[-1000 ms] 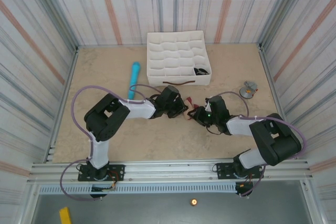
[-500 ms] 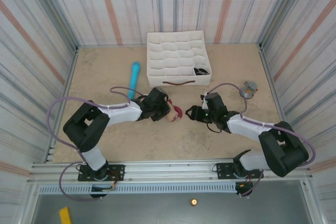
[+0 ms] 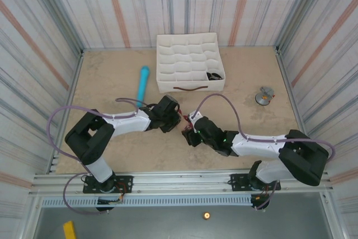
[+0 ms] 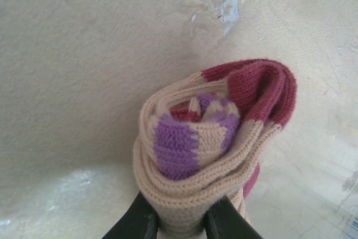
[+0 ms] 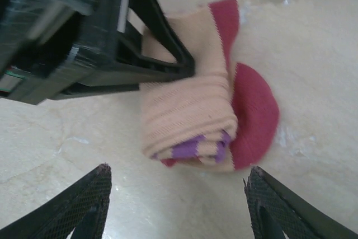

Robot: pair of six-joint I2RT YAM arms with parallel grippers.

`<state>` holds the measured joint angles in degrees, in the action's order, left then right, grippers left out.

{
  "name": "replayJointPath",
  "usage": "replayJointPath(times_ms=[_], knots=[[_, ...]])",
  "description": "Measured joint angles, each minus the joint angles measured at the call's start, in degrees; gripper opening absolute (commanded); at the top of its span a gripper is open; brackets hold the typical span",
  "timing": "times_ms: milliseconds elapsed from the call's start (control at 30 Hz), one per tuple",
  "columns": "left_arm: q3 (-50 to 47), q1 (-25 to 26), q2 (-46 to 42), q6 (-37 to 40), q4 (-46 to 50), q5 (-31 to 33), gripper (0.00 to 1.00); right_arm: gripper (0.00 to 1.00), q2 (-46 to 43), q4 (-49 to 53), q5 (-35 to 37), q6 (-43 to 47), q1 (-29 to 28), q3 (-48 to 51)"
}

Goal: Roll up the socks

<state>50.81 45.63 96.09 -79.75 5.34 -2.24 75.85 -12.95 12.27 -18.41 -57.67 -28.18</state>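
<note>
The left gripper (image 4: pixel 182 223) pinches the beige knitted sock (image 4: pixel 212 144), with its two black fingers pressed against the base of the roll so that the coil cannot spring apart. The sock is wound into a compact spiral. The purple-striped cuff sits at the core, ribbed beige layers wrap round it, and a maroon toe or heel section folds over the outside. The knit is soft and thick, so the roll would probably loosen if released without a tuck. It rests near the centre of the tabletop (image 3: pixel 112 76), a pale, faintly glossy marbled surface, on the near side of the white compartmented fabric organiser (image 3: pixel 165 85).

The right gripper (image 5: pixel 182 205) is spread wide and holds nothing. Its mesh-textured fingers frame the roll from the opposite side, apparently placed to take it or to tuck the loose maroon end.

A dark bundle (image 3: pixel 213 75) lies in the organiser's near-right compartment, but it is too small to tell whether it is the black sock. A light-blue cylinder (image 3: pixel 142 85) lies just left of the organiser.
</note>
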Motion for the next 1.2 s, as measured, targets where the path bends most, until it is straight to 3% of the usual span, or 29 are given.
replayJointPath(times_ms=[500,667,800,867,900,967,1133,1200], knots=[[0.0,1.2,0.0,-2.9,0.0,-1.2,0.00,0.62,10.6,-6.4,4.5,3.9,-0.7,-1.5],[0.0,1.4,0.0,-3.6,-0.4,-1.1,0.00,0.39,10.8,-6.7,3.8,3.8,0.5,-1.5],[0.0,1.4,0.1,-3.8,-1.1,-1.0,0.00,0.10,10.8,-6.8,1.8,2.5,1.7,-1.5],[0.0,1.4,0.1,-3.7,-1.2,-0.8,0.04,0.02,10.8,-6.7,0.2,1.6,2.4,-1.5],[0.0,1.4,0.1,-3.7,-1.2,-0.7,0.08,0.00,10.7,-6.5,-0.7,0.9,2.9,-1.6],[0.0,1.4,0.1,-3.4,-1.3,-0.6,0.23,0.00,10.6,-6.3,-2.7,-0.2,3.8,-1.7],[0.0,1.4,0.1,-2.5,-0.9,-1.1,0.79,0.00,9.3,-4.7,-7.7,-4.7,7.1,-1.5],[0.1,1.4,0.1,-2.1,-0.7,-1.2,0.89,0.00,8.7,-4.6,-10.7,-6.7,9.7,-1.0]])
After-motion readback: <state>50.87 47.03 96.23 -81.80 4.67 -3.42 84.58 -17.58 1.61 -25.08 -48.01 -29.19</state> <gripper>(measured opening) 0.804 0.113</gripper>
